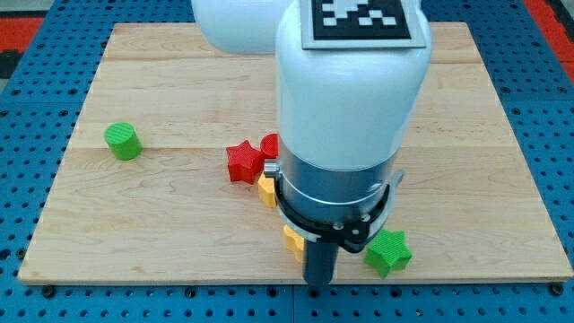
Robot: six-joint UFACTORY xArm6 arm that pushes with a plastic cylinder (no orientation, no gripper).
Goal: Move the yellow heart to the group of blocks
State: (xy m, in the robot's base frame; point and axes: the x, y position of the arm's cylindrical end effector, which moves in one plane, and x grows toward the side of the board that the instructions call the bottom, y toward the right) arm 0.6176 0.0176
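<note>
You are looking down on a pale wooden board, the surface (179,81), set on a blue pegboard, and most of its middle is hidden by the big white body of the arm (350,99), which hangs low over the near half because the rod has to ride at board height. There are no fingers on this rig, so nothing is apart, together or clamped; the arm ends in a dark rod, and my tip (320,282) sits at the near edge of the surface, right of centre. Just right of my tip lies the green star-shaped block (388,252), close beside it but whether touching, you cannot tell. Just left of the rod a yellow block (293,241) peeks out from under the arm; its shape is mostly covered. A second yellow block (267,189) sits farther away, against the red star-shaped block (243,162), with another red block (270,144) half hidden behind the arm; these read as the group. Which yellow piece is the heart you cannot confirm; judging by the task, it is likely the near, separate one. The green cylinder block (122,141) stands alone, well apart on the far left.
</note>
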